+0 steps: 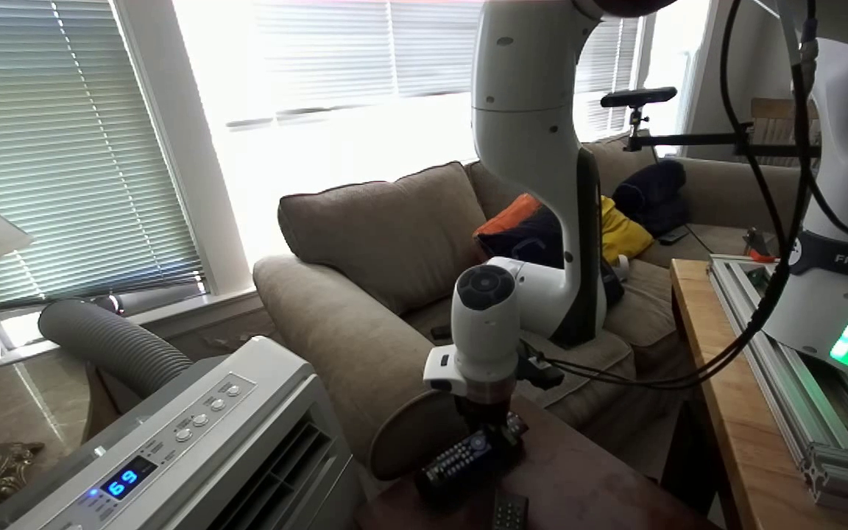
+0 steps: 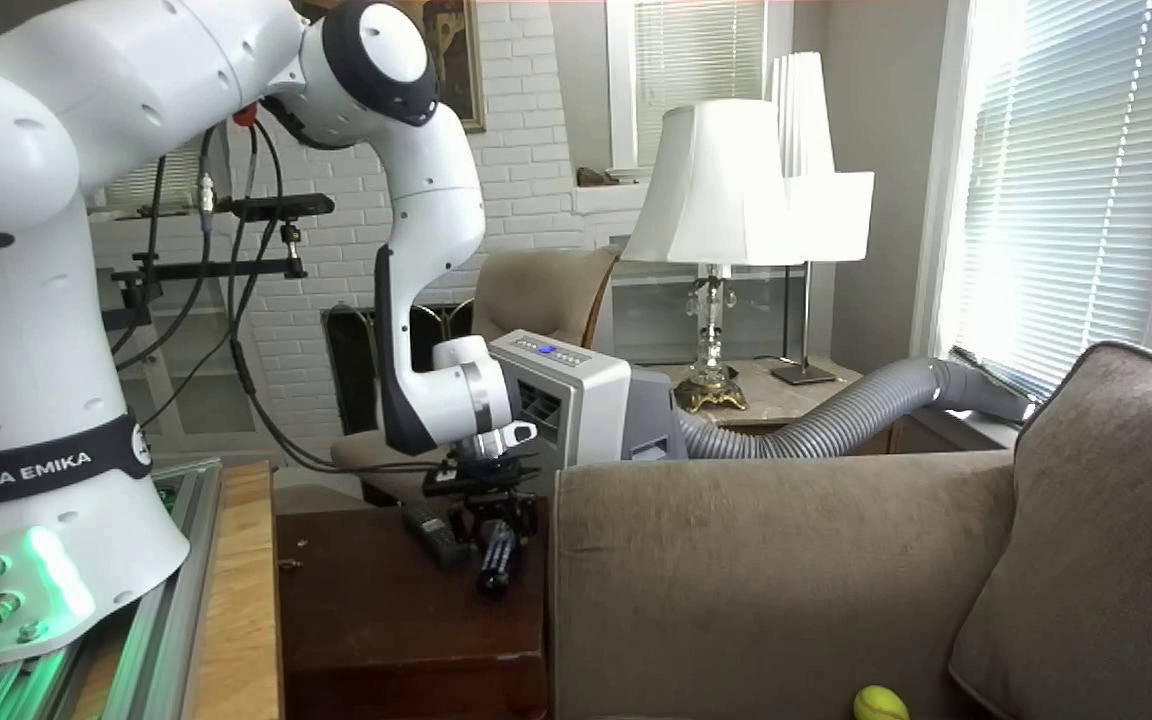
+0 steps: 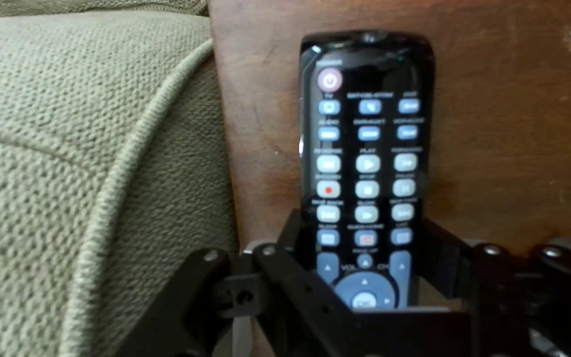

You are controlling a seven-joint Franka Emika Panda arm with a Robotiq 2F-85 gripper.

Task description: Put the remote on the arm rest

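- Clearly, the remote (image 3: 367,148) is showing a glossy black face, pale buttons and a pinkish power key.
- The fingers (image 3: 446,263) are standing partly apart, gripping its two long edges.
- It is sitting between them above the worktop (image 3: 508,148); I cannot tell whether it is touching the wood.
- The arm rest (image 1: 328,316) is standing just beside the fingers.

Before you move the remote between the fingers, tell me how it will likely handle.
The remote is probably stiff, judging by its straight, hard-looking case. Its glossy face suggests that the surface may be slippery. A long stretch reaches past the fingers, so that end might dip if carried.
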